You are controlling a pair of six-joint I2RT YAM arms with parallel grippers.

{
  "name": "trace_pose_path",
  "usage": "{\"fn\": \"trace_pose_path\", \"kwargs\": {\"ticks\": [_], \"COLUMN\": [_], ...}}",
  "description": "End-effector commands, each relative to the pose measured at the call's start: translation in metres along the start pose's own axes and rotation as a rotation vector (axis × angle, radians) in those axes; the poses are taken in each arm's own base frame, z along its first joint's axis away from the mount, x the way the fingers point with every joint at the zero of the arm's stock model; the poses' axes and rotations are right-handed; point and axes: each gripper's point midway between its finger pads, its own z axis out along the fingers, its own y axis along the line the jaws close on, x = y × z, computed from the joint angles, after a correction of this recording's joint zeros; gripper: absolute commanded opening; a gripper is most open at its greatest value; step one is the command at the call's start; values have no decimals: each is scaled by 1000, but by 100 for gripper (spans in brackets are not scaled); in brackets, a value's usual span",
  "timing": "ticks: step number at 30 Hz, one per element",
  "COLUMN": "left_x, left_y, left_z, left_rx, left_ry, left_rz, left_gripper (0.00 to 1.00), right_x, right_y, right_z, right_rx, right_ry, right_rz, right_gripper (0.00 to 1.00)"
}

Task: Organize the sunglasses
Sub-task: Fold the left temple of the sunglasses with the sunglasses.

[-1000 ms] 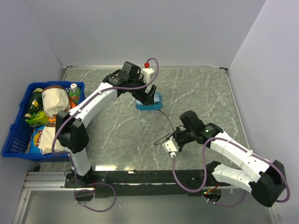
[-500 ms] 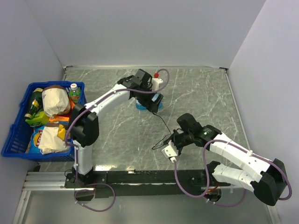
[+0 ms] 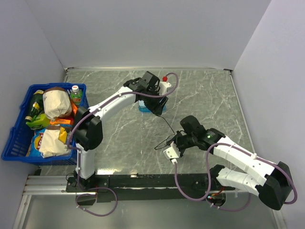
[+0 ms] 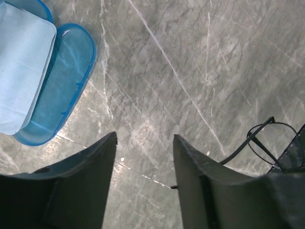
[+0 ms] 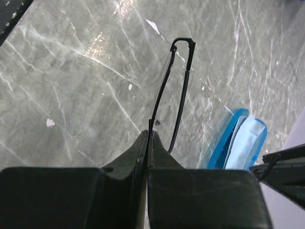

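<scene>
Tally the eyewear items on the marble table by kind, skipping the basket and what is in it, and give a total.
thin black wire-frame sunglasses: 1
blue translucent oblong clamshell case: 1
light-blue square cloth: 1
Total: 3

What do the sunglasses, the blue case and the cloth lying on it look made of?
The sunglasses: hair-thin black wire with crisp bends, probably metal. The case: rigid translucent blue plastic, with a glossy, see-through tint and a shiny rim. The cloth: soft matte light-blue fabric with no shine, possibly microfibre.
</scene>
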Motion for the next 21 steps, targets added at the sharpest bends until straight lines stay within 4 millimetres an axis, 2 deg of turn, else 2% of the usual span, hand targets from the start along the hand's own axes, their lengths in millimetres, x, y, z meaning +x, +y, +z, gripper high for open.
{"fn": "trace_pose_path", "kwargs": {"ticks": [1,2,3,5,6,12,14,15,21], "left_x": [-5,-5,-5,-4,-4,-3,-4,-3,-2], "left_y": [-6,-7,-9,-11,-11,-12,-15,-16,-24], "left_z": [0,-1,0,-1,-1,0,0,0,2], "left_rx": [18,22,26,31,29,35,45,49,72], "left_ry": [-3,-3,-2,0,0,5,5,8,18], "left_rz": [28,31,33,40,38,47,48,50,65], "left_gripper": [54,53,46,40,33,30,27,22,17], "right_x": [1,2,3,4,5,8,9,9,13], "right_y": [-12,-12,-13,-14,-16,-22,-23,-23,-33], "right_z": [1,1,2,2,2,1,1,1,1], "right_rx": [51,53,60,62,66,89,98,99,139], "right_ry": [10,18,20,25,27,47,47,48,67], "right_rz": [-14,-13,-9,-5,2,32,33,33,65], "right_gripper": [0,0,0,0,0,0,0,0,0]}}
